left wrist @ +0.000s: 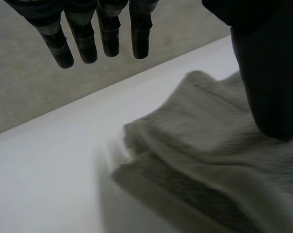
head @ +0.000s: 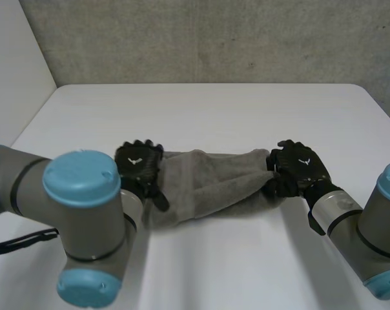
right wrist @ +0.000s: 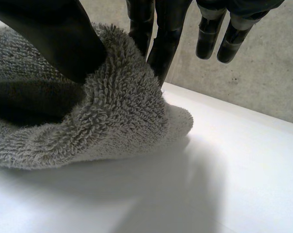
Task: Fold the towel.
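One bunched grey terry towel [head: 211, 184], lying lengthwise across the near middle of one white counter [head: 201, 110]. Two hands: left hand [head: 138, 165] at its left end, fingers straight and spread, thumb above the cloth; right hand [head: 301, 166] at its right end, pinching a fold between thumb and fingers.

A white desk [head: 201, 110] with a smooth, matte top and rounded far corners fills the lower part of the room. Its far edge runs along a grey concrete wall [head: 214, 39], rough, speckled and dotted with small pits. On the left, a paler, smooth wall [head: 14, 64] meets the concrete at an upright corner. The light falls soft and even across the desk top.
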